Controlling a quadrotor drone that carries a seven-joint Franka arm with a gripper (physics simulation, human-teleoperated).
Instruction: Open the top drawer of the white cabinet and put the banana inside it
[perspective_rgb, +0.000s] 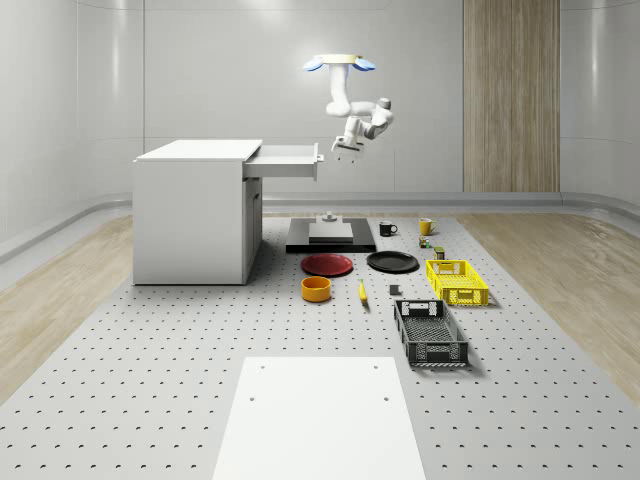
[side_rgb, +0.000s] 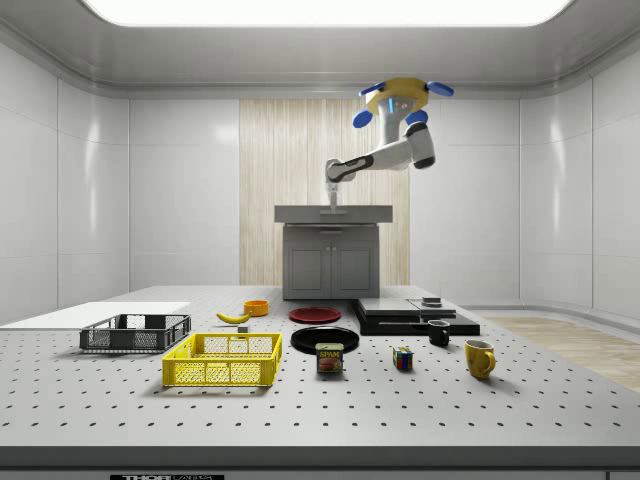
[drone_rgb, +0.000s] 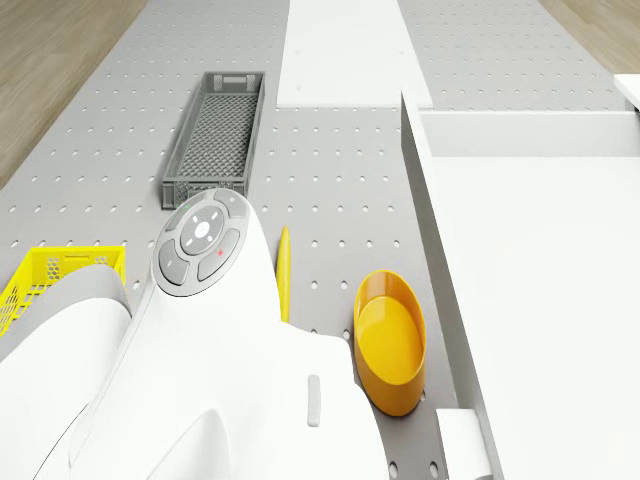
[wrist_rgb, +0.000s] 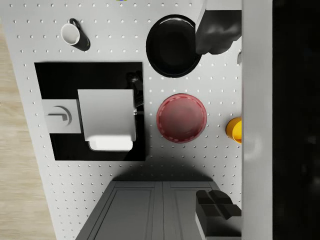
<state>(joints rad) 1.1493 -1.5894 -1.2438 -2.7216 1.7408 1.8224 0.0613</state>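
Meanwhile, banana (perspective_rgb: 362, 291) flat on the table, long axis toward the back wall; gripper (perspective_rgb: 345, 148) apparently empty at the open drawer's (perspective_rgb: 287, 160) front.

A grey perforated table (perspective_rgb: 150, 360) carries the white cabinet (perspective_rgb: 190, 215), a banana (perspective_rgb: 362, 291), an orange bowl (perspective_rgb: 316, 289) and red plate (perspective_rgb: 327, 264). Yellow basket (perspective_rgb: 457, 281) and grey basket (perspective_rgb: 430, 334) sit near the whole-scene view's right.

Open top drawer (perspective_rgb: 287, 160) juts beside banana (perspective_rgb: 362, 291).
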